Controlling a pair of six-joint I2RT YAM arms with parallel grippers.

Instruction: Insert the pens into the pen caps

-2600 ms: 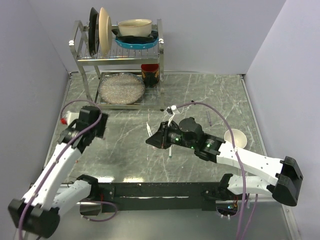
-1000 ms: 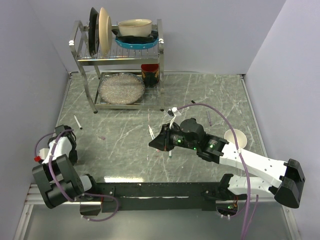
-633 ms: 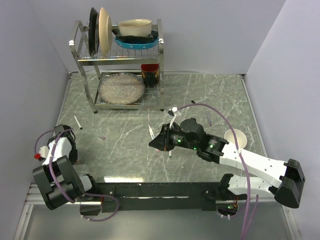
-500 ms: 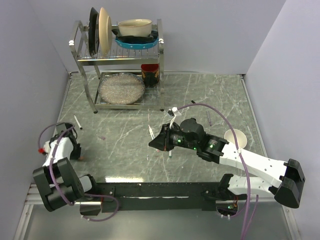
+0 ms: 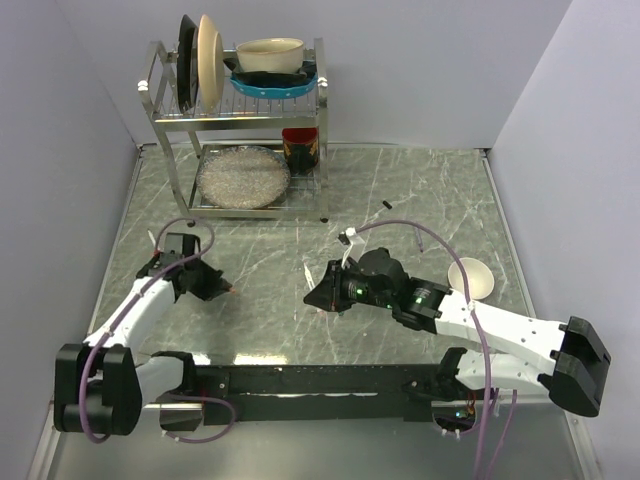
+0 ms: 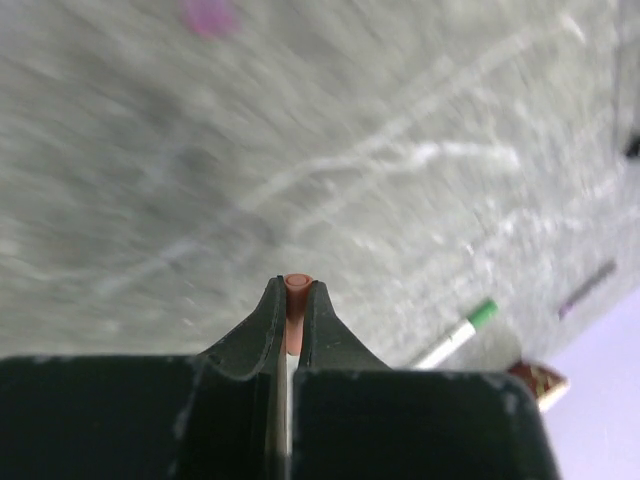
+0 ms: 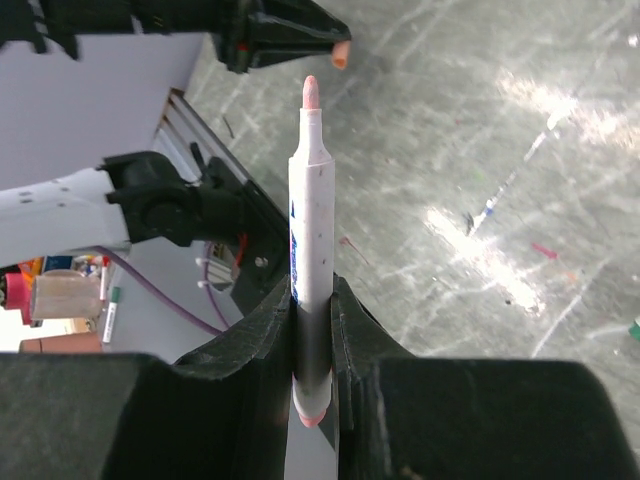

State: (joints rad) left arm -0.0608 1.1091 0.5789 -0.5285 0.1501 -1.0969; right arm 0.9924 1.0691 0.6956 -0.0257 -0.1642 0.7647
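My left gripper (image 5: 222, 287) is shut on a small red pen cap (image 6: 296, 293), whose open end pokes out past the fingertips. My right gripper (image 7: 312, 300) is shut on a white-barrelled pen (image 7: 308, 215) with a red tip, and the pen sticks out well beyond the jaws. In the right wrist view the cap (image 7: 341, 57) hangs just past the pen's tip and slightly to its right, not touching it. In the top view the two grippers face each other over the middle of the table. A green-ended pen (image 6: 460, 335) lies flat on the table.
A metal dish rack (image 5: 240, 120) with plates and bowls stands at the back. A white bowl (image 5: 469, 277) sits beside the right arm. A small black cap (image 5: 385, 206) lies behind the right gripper. A purple cable arcs over the right arm.
The left arm has swung from the near left corner out over the table toward the right gripper. The right gripper with its pen has shifted slightly forward.
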